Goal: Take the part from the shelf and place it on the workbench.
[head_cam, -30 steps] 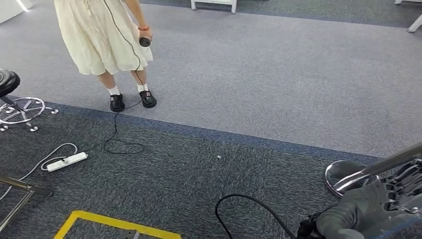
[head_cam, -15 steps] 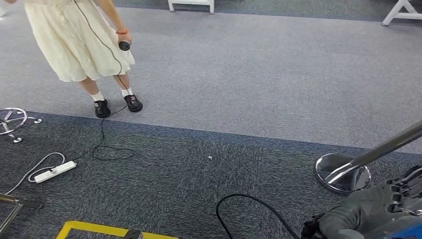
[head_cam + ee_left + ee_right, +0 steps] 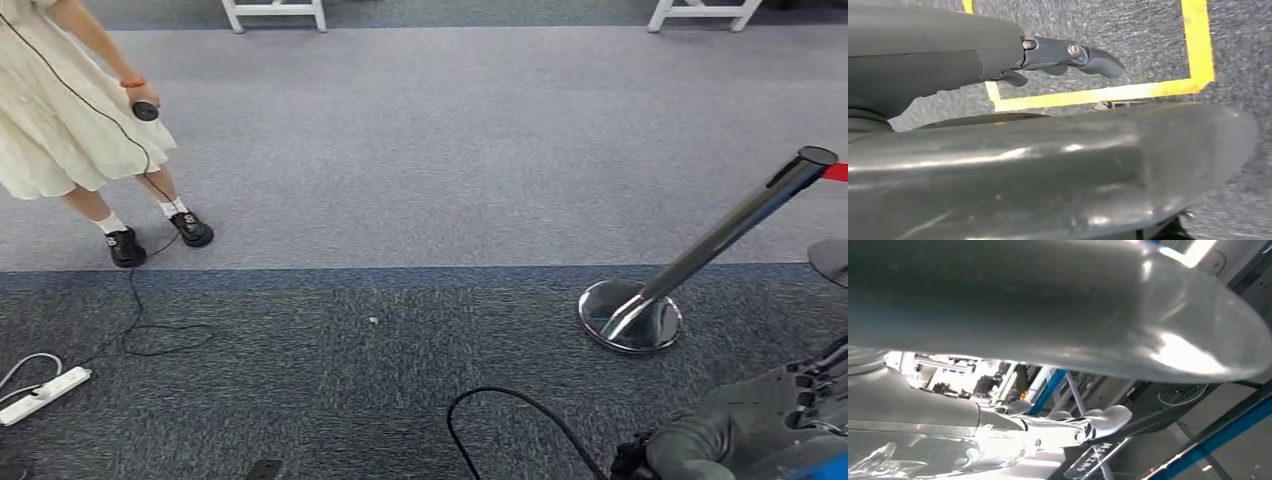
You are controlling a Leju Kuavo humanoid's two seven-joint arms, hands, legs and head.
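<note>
Right hand [image 3: 762, 432], raised at the robot's side, comes into the head view from the lower right corner with its thick grey thumb forward and its darker fingers [image 3: 815, 375] bent behind. Whether it is clasping anything cannot be told. A blue sliver [image 3: 812, 466] lies just beneath it at the picture's edge, too small to name. In the right wrist view one finger [image 3: 1098, 421] reaches out past glossy, blurred surfaces, with blue-framed racking [image 3: 1215, 437] well beyond it.

Left hand [image 3: 998, 65] hangs low over dark carpet. One dark finger [image 3: 1075, 52] is stretched out, apart from the thumb, and nothing lies between them. Below it runs a yellow floor-tape outline [image 3: 1098, 93].

The part cannot be made out with certainty, so neither its direction from the hands nor its long axis can be read. If the blue sliver belongs to it, the right hand is the carrying hand and the left is free.

Out from the right hand, a black cable [image 3: 505, 400] loops over the carpet and a chrome stanchion post [image 3: 705, 248] leans up from its round base. Well off to the left a person in a pale dress [image 3: 50, 120] holds a small wired controller [image 3: 146, 111] near a white power strip [image 3: 45, 383]. White furniture legs [image 3: 272, 12] stand at the far edge.
</note>
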